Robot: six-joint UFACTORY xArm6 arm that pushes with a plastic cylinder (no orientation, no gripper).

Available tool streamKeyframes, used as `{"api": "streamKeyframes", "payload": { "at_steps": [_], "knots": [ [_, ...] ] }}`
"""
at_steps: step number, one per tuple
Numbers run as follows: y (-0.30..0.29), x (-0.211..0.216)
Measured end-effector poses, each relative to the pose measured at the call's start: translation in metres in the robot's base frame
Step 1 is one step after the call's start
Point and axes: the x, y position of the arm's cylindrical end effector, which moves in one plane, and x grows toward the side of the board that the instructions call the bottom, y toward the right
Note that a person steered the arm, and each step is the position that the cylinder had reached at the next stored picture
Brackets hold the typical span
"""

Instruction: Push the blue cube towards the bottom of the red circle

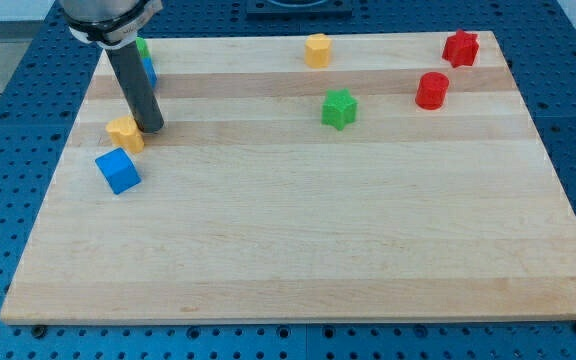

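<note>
The blue cube (118, 171) lies near the board's left edge, at mid height. The red circle, a short red cylinder (432, 90), stands far to the right near the top. My tip (151, 127) rests on the board just above and right of the blue cube, close beside an orange block (125, 133) that sits between them. The rod rises from the tip up to the arm at the view's top left.
A green star (339, 109) lies left of the red cylinder. A yellow-orange block (317, 50) and a red star (460, 47) sit near the top edge. A green block (142, 46) and another blue block (149, 72) are partly hidden behind the rod.
</note>
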Motion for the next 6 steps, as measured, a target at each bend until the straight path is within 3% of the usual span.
{"api": "streamKeyframes", "payload": {
  "at_steps": [1,3,4,6],
  "knots": [
    [0.030,0.006],
    [0.123,0.092],
    [0.113,0.144],
    [-0.035,0.159]
  ]
}}
